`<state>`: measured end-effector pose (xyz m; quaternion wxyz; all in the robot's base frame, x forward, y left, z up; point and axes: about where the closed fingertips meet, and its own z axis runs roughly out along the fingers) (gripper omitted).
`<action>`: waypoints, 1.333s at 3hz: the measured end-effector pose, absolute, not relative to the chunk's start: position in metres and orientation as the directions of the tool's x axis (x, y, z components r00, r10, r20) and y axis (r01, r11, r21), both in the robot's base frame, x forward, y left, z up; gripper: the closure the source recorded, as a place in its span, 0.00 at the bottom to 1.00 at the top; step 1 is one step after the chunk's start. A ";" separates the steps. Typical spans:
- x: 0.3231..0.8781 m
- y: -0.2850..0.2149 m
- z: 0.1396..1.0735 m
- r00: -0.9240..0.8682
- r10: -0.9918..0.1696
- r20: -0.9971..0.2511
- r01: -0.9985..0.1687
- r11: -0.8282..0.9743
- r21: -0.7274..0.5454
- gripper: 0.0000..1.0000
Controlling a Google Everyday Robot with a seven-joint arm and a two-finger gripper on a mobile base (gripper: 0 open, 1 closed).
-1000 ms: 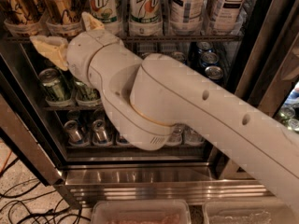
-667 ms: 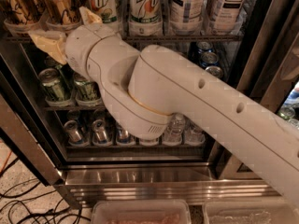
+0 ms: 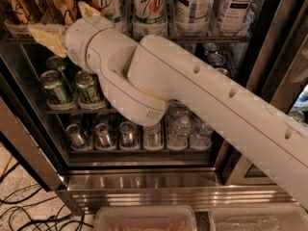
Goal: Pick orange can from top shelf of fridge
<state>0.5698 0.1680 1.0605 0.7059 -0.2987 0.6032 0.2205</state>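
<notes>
Orange can (image 3: 61, 2) upright on top shelf (image 3: 207, 38), gripper (image 3: 57, 19) at its base, fingers apart

The orange can (image 3: 58, 1), 7UP cans (image 3: 149, 6) and tea bottles (image 3: 192, 4) on the top shelf (image 3: 211, 38) lose their tops to the upper edge. The gripper (image 3: 57, 19), fingers spread at that shelf's left end, covers the can's foot. The arm (image 3: 192, 90) hides much of the racks below the shelf.
</notes>
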 end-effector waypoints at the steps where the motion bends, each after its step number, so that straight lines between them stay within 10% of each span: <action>1: 0.582 0.167 1.061 0.174 -0.041 -0.984 -0.667 0.730 -0.149 0.23; 4: 0.614 0.161 1.061 0.175 -0.032 -0.984 -0.643 0.754 -0.138 0.23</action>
